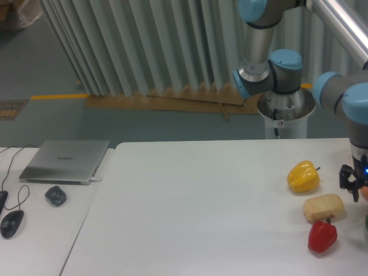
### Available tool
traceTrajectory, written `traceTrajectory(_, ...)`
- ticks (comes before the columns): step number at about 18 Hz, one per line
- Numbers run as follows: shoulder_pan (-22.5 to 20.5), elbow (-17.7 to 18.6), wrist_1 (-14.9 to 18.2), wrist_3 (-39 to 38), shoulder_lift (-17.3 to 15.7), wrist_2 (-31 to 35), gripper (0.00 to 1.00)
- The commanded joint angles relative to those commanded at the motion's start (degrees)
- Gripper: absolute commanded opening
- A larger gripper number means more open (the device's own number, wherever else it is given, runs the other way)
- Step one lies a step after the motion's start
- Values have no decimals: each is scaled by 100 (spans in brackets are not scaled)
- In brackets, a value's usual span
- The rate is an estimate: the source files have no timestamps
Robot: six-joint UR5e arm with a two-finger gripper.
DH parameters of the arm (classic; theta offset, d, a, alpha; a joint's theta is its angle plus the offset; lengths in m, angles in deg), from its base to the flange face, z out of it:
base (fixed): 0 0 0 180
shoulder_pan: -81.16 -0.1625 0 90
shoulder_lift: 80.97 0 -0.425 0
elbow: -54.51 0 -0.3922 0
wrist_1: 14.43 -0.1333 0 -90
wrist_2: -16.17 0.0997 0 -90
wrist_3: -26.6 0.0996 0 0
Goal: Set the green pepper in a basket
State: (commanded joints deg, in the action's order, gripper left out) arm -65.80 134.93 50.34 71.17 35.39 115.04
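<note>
At the three o'clock edge of the white tabletop (201,201), the black claw (352,183), its grip state unreadable, hovers above a dark green glossy pepper sliver (365,221), apparently approaching to grasp; no basket shows.

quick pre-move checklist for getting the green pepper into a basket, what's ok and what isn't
1. Small dark green glossy pepper located: ok, but only a sliver shows at the right edge.
2. Claw open or shut: cannot tell, it is cut off by the frame edge.
3. Claw holding the pepper: no.
4. Basket in view: not ok, none visible.
5. Neighbours identified: ok, yellow bell pepper, beige bread-like block and red bell pepper sit close by on the white table.
</note>
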Motion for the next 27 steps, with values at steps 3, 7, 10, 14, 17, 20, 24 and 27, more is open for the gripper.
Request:
traceTrajectory(3,0,52,35,-54,27,9,100)
traceTrajectory(7,18,132,61,-19,106,44,100)
traceTrajectory(10,18,184,53,-36,176,44,100)
traceTrajectory(14,-122,124,26,-10,238,35,100)
traceTrajectory(17,-228,-26,35,86,255,44,100)
traceTrajectory(20,-229,-79,26,69,325,53,100)
traceTrajectory(24,-229,-70,18,60,361,70,100)
traceTrajectory(27,-229,-35,18,51,361,70,100)
